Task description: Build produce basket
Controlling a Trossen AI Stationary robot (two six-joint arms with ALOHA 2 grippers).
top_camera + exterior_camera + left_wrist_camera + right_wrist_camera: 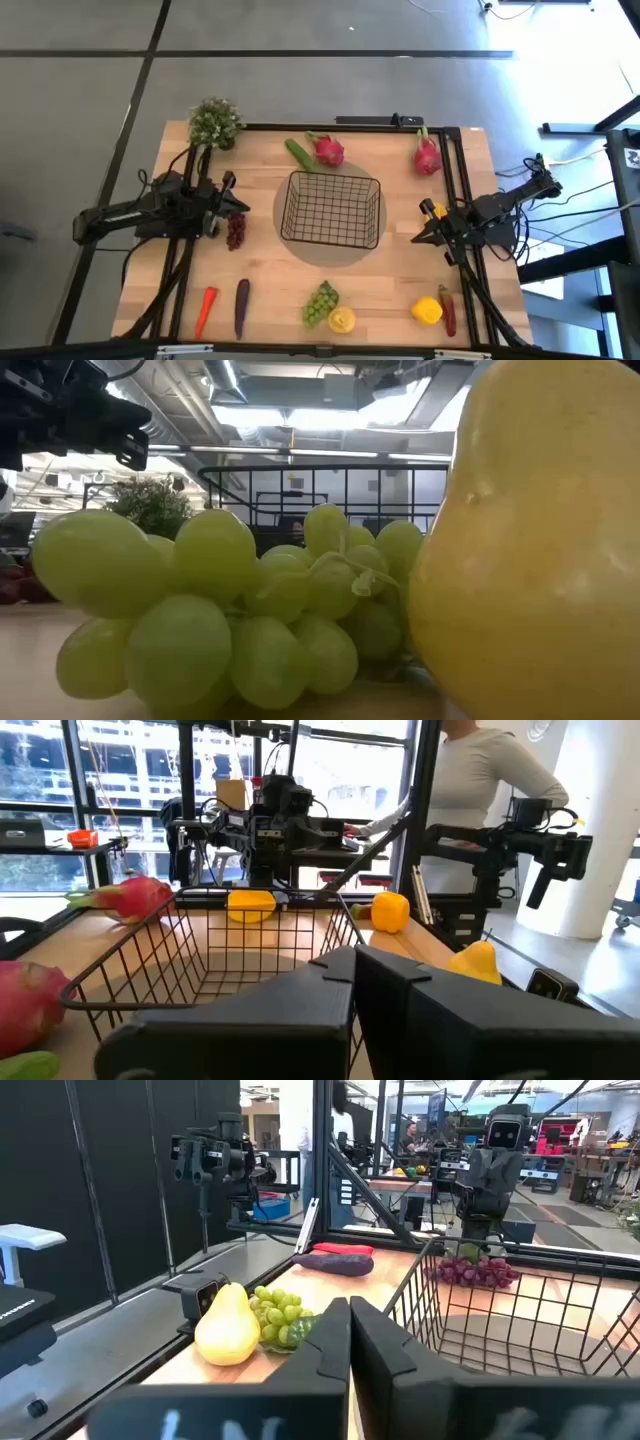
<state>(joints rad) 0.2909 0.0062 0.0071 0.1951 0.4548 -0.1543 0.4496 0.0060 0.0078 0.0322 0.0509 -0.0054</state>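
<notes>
The black wire basket (332,209) stands on the middle of the wooden table with nothing inside. Produce lies around it: a cucumber (298,155) and two pink dragon fruits (328,150) (427,157) at the far side, purple grapes (235,231) at the left, and a carrot (205,310), eggplant (241,305), green grapes (320,303), pear (342,320), yellow pepper (426,310) and red chili (447,312) along the near edge. My left gripper (240,207) is shut just left of the basket. My right gripper (418,237) is shut just right of it. Neither holds anything.
A bushy potted plant (214,122) stands at the far left corner. A small yellow piece (432,209) lies beside my right arm. A black frame rail (462,190) runs along the table's right side. A person in white (480,790) stands beyond the table.
</notes>
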